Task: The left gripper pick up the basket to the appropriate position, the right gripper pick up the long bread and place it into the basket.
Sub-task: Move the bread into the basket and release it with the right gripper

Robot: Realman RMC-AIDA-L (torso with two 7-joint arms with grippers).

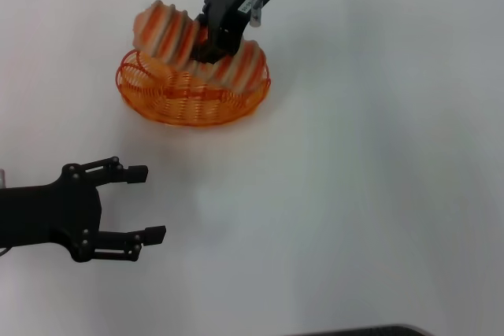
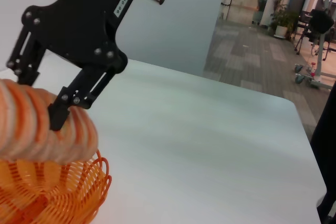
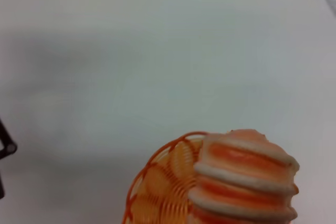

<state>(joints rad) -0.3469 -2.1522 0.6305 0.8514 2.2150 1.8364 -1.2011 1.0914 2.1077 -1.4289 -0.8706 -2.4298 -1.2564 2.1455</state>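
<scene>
The orange wire basket [image 1: 193, 96] stands on the white table at the back, left of centre. The long bread [image 1: 169, 33], striped orange and cream, lies tilted over the basket, its left end raised above the rim. My right gripper [image 1: 211, 46] is opening on the long bread at its middle. The left wrist view shows this gripper [image 2: 39, 103] on the loaf [image 2: 42, 129] above the basket [image 2: 52, 195]. The right wrist view shows the loaf's end [image 3: 244, 182] over the basket [image 3: 163, 187]. My left gripper [image 1: 150, 202] is open and empty, near the front left, well apart from the basket.
The white table [image 1: 354, 194] spreads to the right and front. A dark edge [image 1: 362, 330] shows at the table's front. The left wrist view shows the table's far edge [image 2: 294, 103] with a room floor beyond.
</scene>
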